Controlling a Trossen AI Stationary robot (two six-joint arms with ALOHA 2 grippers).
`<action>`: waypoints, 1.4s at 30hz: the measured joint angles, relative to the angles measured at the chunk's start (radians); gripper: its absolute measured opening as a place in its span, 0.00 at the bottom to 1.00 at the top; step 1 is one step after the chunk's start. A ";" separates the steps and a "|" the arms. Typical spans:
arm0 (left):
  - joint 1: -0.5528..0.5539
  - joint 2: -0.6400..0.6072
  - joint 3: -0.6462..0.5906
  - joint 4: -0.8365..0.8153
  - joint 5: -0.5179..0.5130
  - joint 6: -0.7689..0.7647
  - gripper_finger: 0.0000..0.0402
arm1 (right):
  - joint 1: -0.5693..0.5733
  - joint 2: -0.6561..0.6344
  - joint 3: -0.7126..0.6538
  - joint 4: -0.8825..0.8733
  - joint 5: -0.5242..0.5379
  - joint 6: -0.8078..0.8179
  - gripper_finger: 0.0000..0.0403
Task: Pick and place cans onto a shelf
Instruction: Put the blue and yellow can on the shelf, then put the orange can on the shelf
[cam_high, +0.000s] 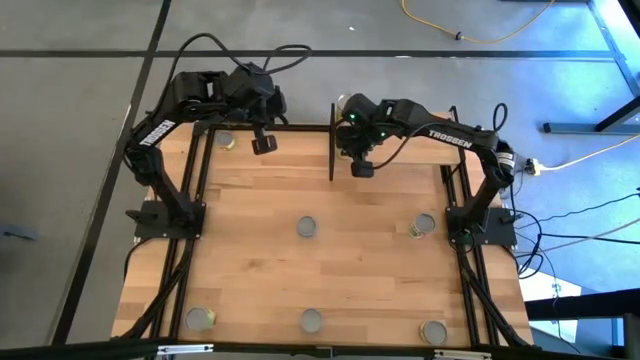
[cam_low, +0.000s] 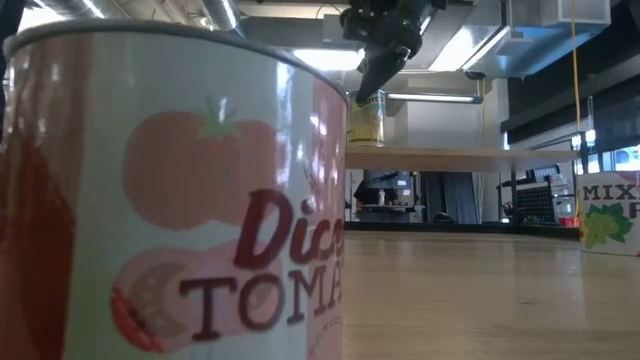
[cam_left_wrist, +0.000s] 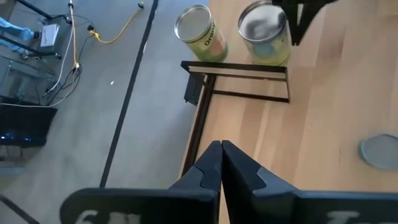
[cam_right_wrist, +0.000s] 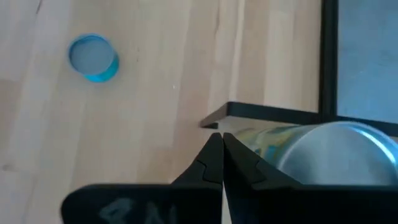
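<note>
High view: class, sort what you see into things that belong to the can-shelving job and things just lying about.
Belongs to the job:
- cans
- shelf
- left gripper, shut
- right gripper, shut, over the shelf

Just lying about:
- yellow cable on the floor
- black cables beside the table

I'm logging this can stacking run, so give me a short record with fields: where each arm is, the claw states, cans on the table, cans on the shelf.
left claw: shut, empty, over the table's far left
right claw: shut, empty, over the shelf
cans on shelf: two visible in the left wrist view, one with a yellow-green label, one silver-topped
cans on table: six visible from above, including one at centre
nearest low-view can: diced tomatoes can
</note>
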 joint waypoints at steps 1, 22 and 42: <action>0.000 0.000 0.000 -0.003 0.000 0.000 0.00 | 0.001 0.000 0.000 0.002 0.014 0.000 0.00; 0.000 0.000 0.000 -0.063 0.178 -0.004 0.00 | 0.011 -0.057 0.184 -0.200 -0.115 -0.080 0.00; 0.010 0.000 -0.001 -0.063 0.318 0.108 0.00 | 0.052 -0.426 -0.047 -0.564 -0.164 0.162 0.00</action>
